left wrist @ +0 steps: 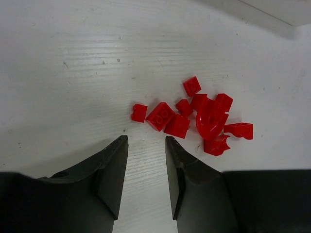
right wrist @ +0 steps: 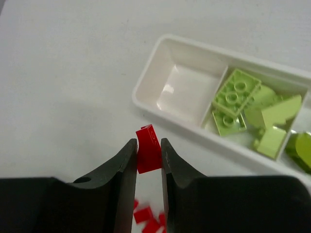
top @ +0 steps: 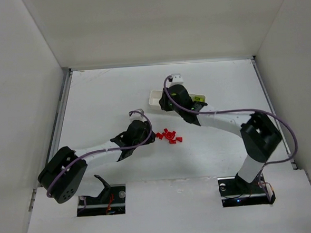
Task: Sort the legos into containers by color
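Note:
Several red legos (top: 169, 137) (left wrist: 194, 114) lie in a loose pile on the table. My left gripper (top: 149, 137) (left wrist: 146, 138) stands open just short of the pile, nothing between its fingers. My right gripper (top: 170, 101) (right wrist: 148, 141) is shut on one small red lego (right wrist: 148, 150), held above the table beside the near rim of the white tray (top: 154, 98) (right wrist: 141, 97). The tray's end container (right wrist: 187, 73) holds nothing. The container beside it holds several yellow-green legos (right wrist: 243, 104) (top: 198, 99). More of them show at the right edge of the right wrist view.
White walls enclose the table on the left, back and right. The right gripper reaches over the tray and hides the middle of it from above. Part of the red pile (right wrist: 146, 216) shows blurred below the right fingers.

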